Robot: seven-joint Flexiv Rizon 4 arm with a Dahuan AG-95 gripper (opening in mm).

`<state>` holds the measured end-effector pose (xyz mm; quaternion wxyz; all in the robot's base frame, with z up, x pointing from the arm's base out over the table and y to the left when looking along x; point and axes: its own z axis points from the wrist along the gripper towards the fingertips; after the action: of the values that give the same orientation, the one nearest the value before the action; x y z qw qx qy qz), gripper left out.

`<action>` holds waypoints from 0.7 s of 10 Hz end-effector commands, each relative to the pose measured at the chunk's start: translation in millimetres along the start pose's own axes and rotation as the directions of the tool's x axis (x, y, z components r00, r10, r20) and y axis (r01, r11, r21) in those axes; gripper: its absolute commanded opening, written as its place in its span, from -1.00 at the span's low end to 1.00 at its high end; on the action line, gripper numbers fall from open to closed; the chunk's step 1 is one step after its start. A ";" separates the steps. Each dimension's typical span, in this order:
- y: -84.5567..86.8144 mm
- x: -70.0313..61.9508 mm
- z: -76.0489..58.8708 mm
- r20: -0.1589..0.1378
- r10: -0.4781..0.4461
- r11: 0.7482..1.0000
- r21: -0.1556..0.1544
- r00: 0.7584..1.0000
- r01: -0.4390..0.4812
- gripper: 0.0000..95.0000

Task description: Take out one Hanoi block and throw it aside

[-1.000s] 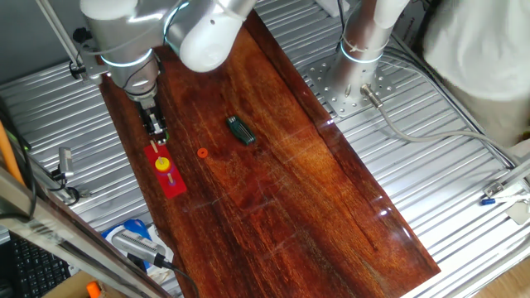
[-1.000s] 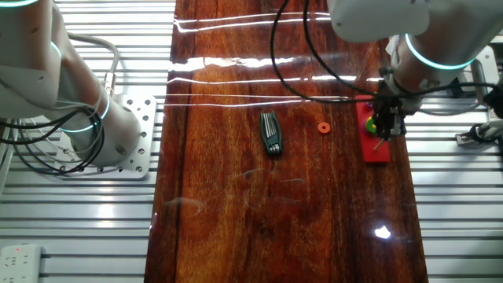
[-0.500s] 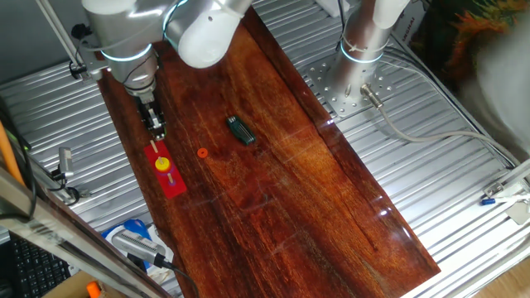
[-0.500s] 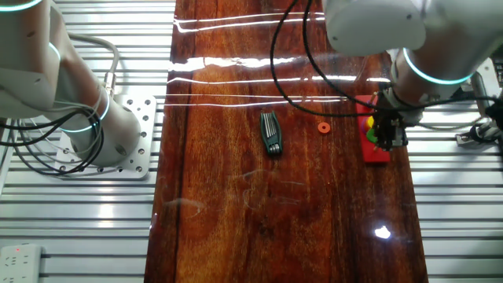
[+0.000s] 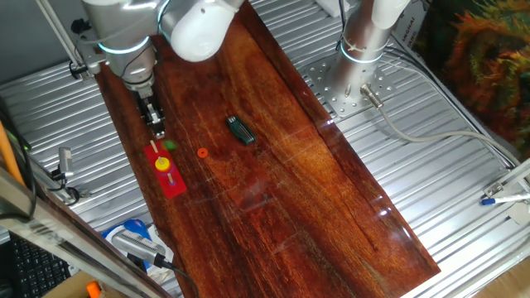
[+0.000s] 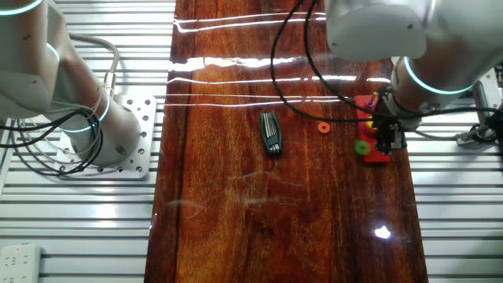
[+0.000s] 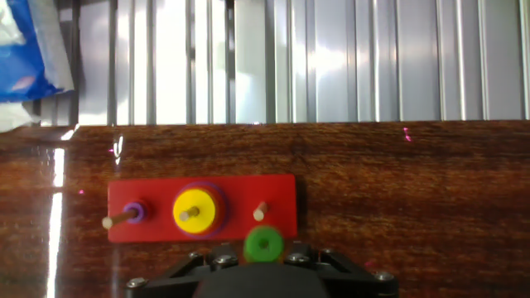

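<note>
The green Hanoi block [image 5: 170, 146] is off its peg and is falling at the edge of the red peg base [image 5: 172, 185], on the side facing the orange ring [image 5: 202, 152]. It also shows in the other fixed view [image 6: 362, 147] and in the hand view [image 7: 264, 242], just below the bare peg [image 7: 260, 213]. My gripper [image 5: 156, 131] hangs over the far end of the base, a little apart from the block and empty, its fingers slightly parted. The yellow disc [image 7: 195, 209] sits on the middle peg.
A black multi-tool [image 5: 241, 130] lies mid-board. A small purple ring [image 7: 134, 211] is on the outer peg. The board's edge and ribbed metal table run just past the base [image 7: 281, 199]. A blue packet [image 5: 128, 232] and a second arm's mount [image 5: 348, 83] stand off the board.
The gripper shifted slightly along the base. The green block, held at the fingertips before, has left them and is now falling beside the base.
</note>
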<state>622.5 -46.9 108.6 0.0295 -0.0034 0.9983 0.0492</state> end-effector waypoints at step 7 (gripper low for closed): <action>-1.1 -1.7 2.4 -0.073 -0.070 0.998 0.002 0.995 0.070 -1.00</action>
<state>622.4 -47.8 106.4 -0.0009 -0.0420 0.9982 0.0423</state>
